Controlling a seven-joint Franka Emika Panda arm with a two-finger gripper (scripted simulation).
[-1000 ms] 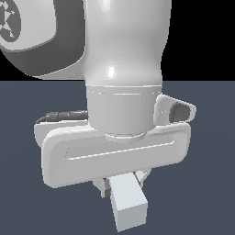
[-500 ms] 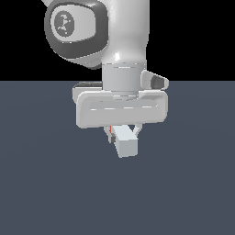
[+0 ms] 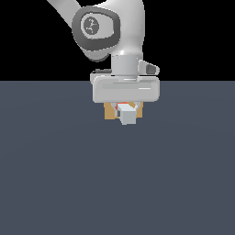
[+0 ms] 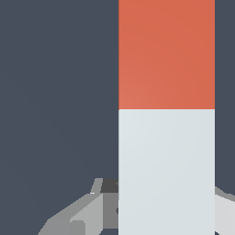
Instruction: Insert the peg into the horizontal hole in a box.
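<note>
In the exterior view my gripper (image 3: 126, 112) is shut on the peg (image 3: 127, 115). The peg points toward the camera, so its white end face shows, with a sliver of orange-red behind it. The tan box (image 3: 109, 111) stands right behind the peg, mostly hidden by the hand; its hole is hidden. In the wrist view the peg (image 4: 166, 114) fills most of the frame's right half, orange-red half far, white half near, between my grey fingers (image 4: 82, 213). The box does not show there.
A dark blue-grey floor (image 3: 55, 174) spreads around the arm in the exterior view. The white hand body (image 3: 126, 88) hangs in front of the box.
The arm has moved away from the camera with the peg and looks much smaller. The tan box has come into view behind the peg.
</note>
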